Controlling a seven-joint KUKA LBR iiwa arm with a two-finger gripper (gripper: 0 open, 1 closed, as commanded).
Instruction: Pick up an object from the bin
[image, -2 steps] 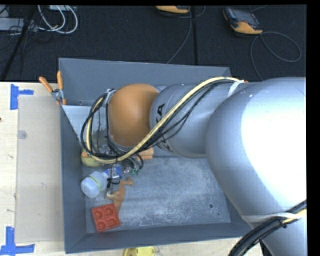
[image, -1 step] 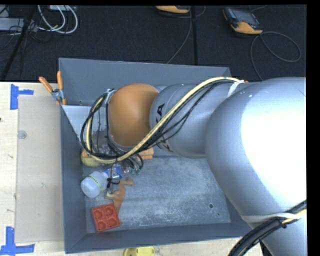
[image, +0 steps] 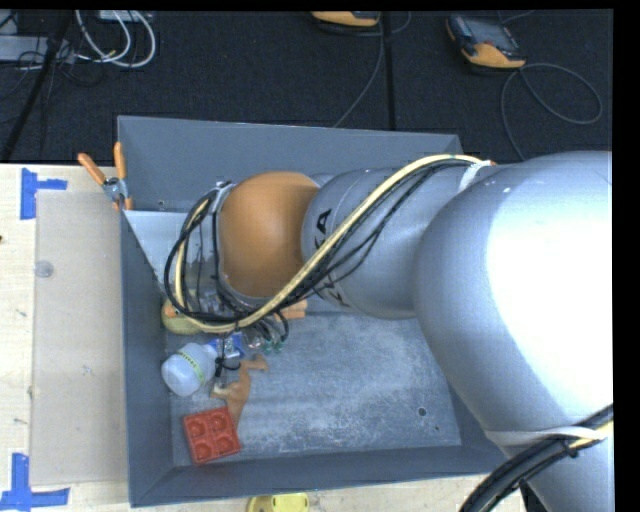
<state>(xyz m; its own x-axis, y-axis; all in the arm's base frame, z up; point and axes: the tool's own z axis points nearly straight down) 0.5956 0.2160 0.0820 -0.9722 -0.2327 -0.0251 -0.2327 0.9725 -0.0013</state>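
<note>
My gripper (image: 208, 293) is low in the left part of the bin, mostly covered by the arm's orange dome and cables. Just below it lies a small white plastic bottle (image: 186, 371) on its side. A tan-orange piece (image: 236, 386) lies right of the bottle, with a small blue bit (image: 232, 349) above it. A yellowish thing (image: 179, 321) pokes out at the gripper's left side, against the bin's left wall. A red square block with four studs (image: 211, 436) rests near the front left corner.
The big silver arm reaches in from the right and covers the bin's back and right. A small green-and-orange thing (image: 271, 342) lies under the cables. Bare grey floor shows in the front middle and front right.
</note>
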